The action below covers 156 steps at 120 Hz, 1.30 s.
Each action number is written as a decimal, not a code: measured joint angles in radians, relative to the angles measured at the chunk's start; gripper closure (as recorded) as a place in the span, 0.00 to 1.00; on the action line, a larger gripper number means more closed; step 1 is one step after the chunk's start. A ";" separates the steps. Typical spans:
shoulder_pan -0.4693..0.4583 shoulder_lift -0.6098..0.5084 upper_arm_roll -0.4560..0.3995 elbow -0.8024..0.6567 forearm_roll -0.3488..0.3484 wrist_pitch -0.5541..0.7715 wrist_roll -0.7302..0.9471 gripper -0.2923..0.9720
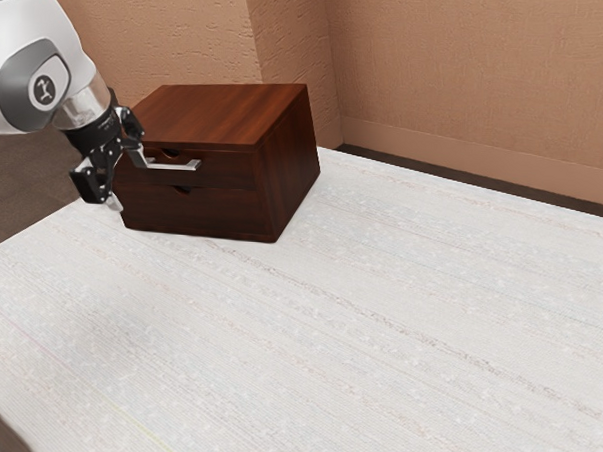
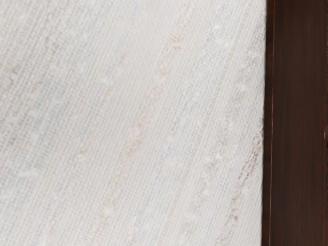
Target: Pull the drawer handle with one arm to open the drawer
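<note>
One dark wooden drawer box (image 1: 247,134) stands on the bench (image 1: 397,330). The end effector (image 1: 98,187) hovers at its nine o'clock, beside the silver handle (image 1: 179,165); whether it is clenched, I cannot tell.

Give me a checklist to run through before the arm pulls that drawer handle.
1. Drawer shut, front flush with box: ok.
2. Handle in view, nothing blocking it: ok.
3. Hand near handle: ok, at its end toward the exterior view's left.
4. Handle held by hand: not yet.
5. Box flat on table: ok.
</note>
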 joint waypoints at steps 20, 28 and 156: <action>0.005 0.071 0.001 0.058 0.000 0.027 -0.010 0.23; 0.011 0.103 0.002 0.089 0.000 0.033 -0.012 0.23; 0.033 0.338 0.001 0.293 0.002 0.157 0.024 0.23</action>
